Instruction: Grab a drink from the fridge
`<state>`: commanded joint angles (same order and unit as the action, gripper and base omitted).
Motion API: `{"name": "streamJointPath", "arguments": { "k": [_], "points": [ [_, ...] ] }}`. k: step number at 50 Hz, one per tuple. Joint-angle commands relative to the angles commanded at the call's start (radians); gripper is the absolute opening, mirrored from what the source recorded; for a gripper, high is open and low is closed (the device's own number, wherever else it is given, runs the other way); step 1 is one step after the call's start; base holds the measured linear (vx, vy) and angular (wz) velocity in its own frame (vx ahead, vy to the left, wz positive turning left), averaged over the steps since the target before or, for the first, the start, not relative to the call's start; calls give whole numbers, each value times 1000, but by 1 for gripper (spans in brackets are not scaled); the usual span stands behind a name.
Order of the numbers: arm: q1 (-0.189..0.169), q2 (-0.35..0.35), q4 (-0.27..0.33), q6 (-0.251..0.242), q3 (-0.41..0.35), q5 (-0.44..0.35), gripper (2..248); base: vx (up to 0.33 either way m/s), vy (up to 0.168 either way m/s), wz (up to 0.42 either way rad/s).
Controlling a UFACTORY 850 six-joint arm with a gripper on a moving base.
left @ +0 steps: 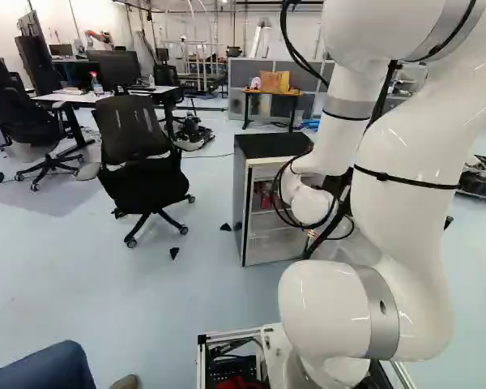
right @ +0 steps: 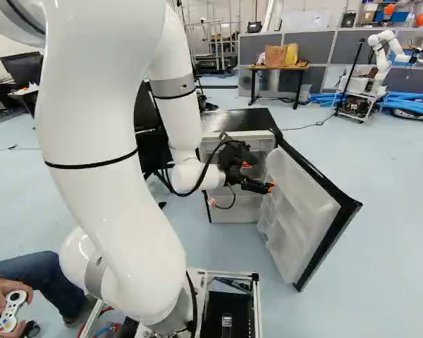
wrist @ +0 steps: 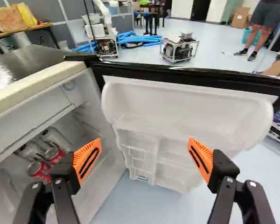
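In the right base view my gripper (right: 256,186) is in front of the small fridge (right: 257,146), close to the inner side of its swung-out door (right: 299,211). The wrist view has the gripper (wrist: 142,161) open, with nothing between its orange-padded fingers; the door's white shelves (wrist: 186,112) lie beyond them. Red cans (wrist: 39,170) and silver-white cans (wrist: 56,138) stand inside the fridge, on the side of one finger, which partly covers that area. The left base view shows the fridge (left: 259,227) with red items on an inner shelf, partly behind my arm.
A black office chair (left: 138,154) stands beside the fridge. Behind are a desk with bags (right: 276,67) and another robot (right: 381,63) on a cart. A person's leg (left: 44,369) and hands with a controller (right: 10,310) are close to my base.
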<state>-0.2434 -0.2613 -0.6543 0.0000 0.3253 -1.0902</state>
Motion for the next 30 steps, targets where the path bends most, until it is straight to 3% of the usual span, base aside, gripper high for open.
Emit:
{"name": "streamJointPath", "arguments": {
  "k": [30],
  "points": [
    [0,-14,314,0,4,27,247,0,0,0]
  ]
}}
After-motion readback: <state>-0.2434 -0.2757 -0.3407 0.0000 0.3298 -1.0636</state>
